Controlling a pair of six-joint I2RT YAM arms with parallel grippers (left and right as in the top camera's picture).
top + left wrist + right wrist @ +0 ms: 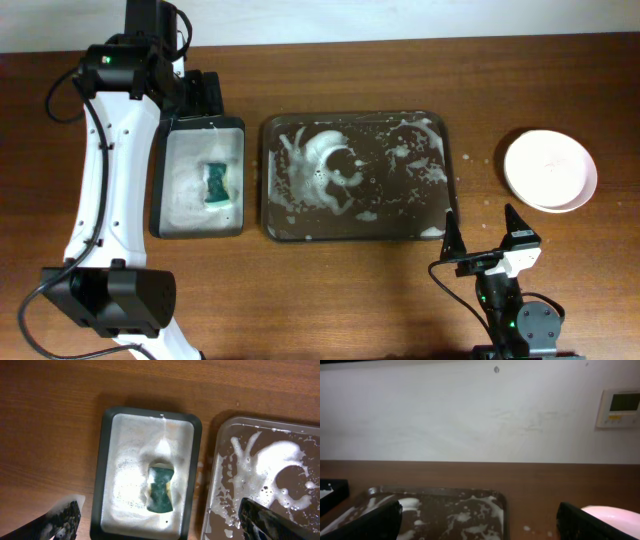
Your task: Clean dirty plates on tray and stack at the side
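One large dark brown rectangular tray (400, 207) lies mid-way along the wooden worktop (330, 290); contents: white foam streaks (335, 160). Just left of it, one smaller black rectangular tray (157, 200) holds suds and one green sponge (216, 184). The pale white round plates (550, 170) sit stacked on the worktop, well right of the brown tray; I cannot count the layers. Left pincer (160, 510) hangs over the black tray, fingers wide apart, empty. Right pincer (480, 222) sits near the front edge, also apart and empty.
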